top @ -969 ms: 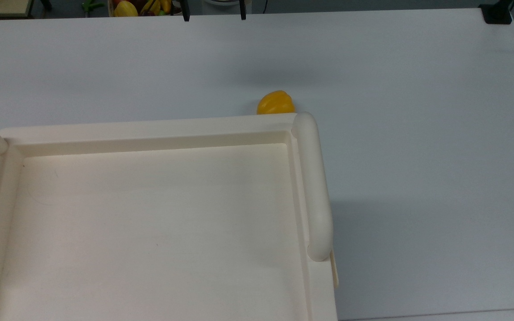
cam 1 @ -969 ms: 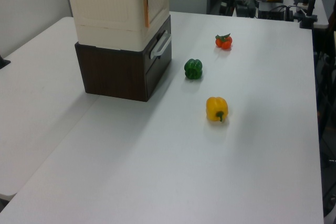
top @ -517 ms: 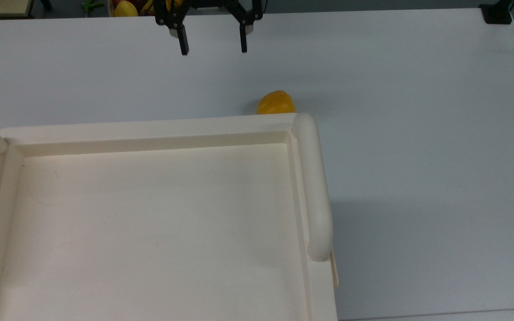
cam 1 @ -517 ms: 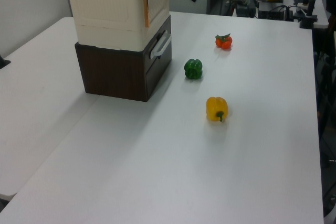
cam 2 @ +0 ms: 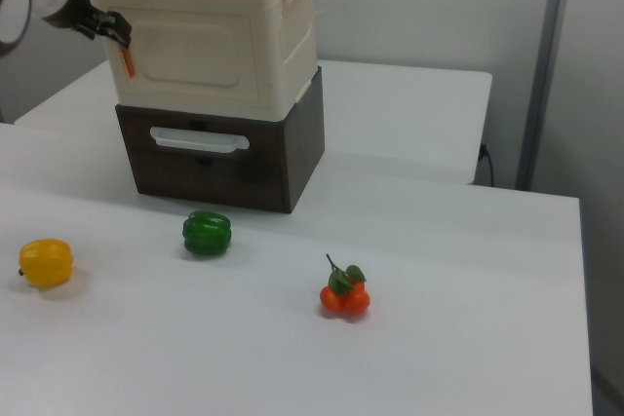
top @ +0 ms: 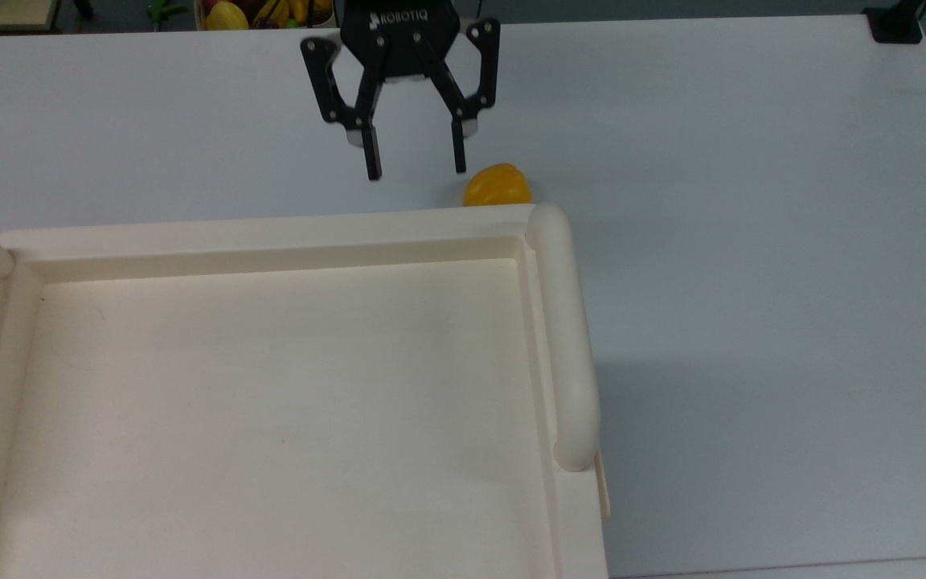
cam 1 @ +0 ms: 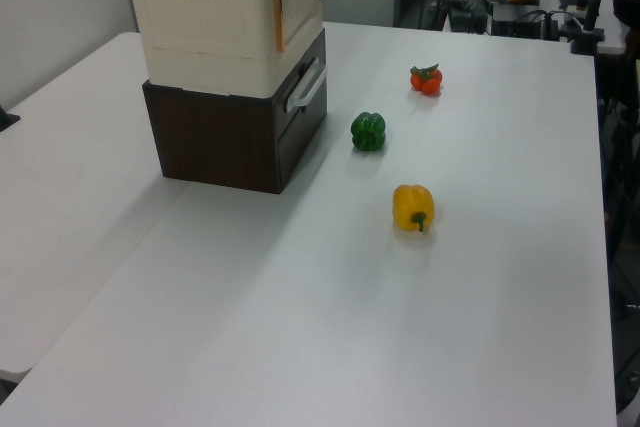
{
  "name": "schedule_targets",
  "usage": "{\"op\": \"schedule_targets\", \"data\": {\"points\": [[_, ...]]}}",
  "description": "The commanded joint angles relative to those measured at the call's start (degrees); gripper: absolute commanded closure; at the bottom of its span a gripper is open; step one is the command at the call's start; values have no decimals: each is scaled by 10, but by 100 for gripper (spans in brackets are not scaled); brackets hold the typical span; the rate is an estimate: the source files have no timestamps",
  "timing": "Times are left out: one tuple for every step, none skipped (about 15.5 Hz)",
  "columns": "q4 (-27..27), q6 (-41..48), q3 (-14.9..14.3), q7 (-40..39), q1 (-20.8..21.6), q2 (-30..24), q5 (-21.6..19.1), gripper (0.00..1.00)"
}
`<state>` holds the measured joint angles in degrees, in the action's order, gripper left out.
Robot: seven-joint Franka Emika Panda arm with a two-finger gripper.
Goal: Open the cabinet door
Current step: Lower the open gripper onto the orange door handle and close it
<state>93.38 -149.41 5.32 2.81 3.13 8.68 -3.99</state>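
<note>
Low at the right view's left edge, on the white table [cam 2: 468,241]: a glossy yellow bell pepper [cam 2: 46,262], lying well clear of the work. Above it, level with the cabinet's upper front, the black two-finger gripper [top: 415,172], jaws spread wide in the top view and pinching nothing. Has come in from the table's far side within the last second, from a mere pair of fingertips at the top view's upper border to hanging close before the cabinet's rim. Now sits just beside the small orange tab handle [cam 2: 128,60]; whether touching it yet, cannot tell. Next to the right, the thin flat cream-coloured cabinet door [cam 2: 190,57], shut flush in the front of the large cream-white boxy cabinet [cam 2: 292,17]. Beneath, a dark brown drawer unit [cam 2: 302,143] carrying the cabinet. Further right and lower, a green bell pepper [cam 2: 207,233] and a small cluster of red tomatoes [cam 2: 343,297]. Means, by judgement, an approach nearly finished and the opening itself not begun: probably calls for closing on the orange tab and drawing it outward.
</note>
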Motion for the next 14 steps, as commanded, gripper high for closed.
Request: {"op": "schedule_targets", "data": {"points": [[0, -77, -1, 2, 18, 31, 11, 33], [0, -91, -1, 2, 19, 37, 11, 33], [-1, -105, -1, 2, 22, 44, 12, 33], [-1, -117, -2, 2, 26, 51, 15, 33], [-4, -129, -2, 3, 27, 61, 17, 33], [-21, -141, -2, 4, 28, 75, 19, 33], [-31, -142, -2, 4, 28, 85, 21, 33], [-34, -143, -2, 4, 29, 92, 25, 33], [-42, -144, -2, 5, 29, 95, 30, 35], [-48, -144, -2, 5, 29, 100, 35, 37], [-51, -144, -2, 5, 30, 107, 42, 41], [-51, -148, -2, 5, 30, 111, 50, 47], [-51, -169, -2, 5, 29, 115, 60, 61], [-50, -175, -2, 5, 29, 119, 62, 72]]}}
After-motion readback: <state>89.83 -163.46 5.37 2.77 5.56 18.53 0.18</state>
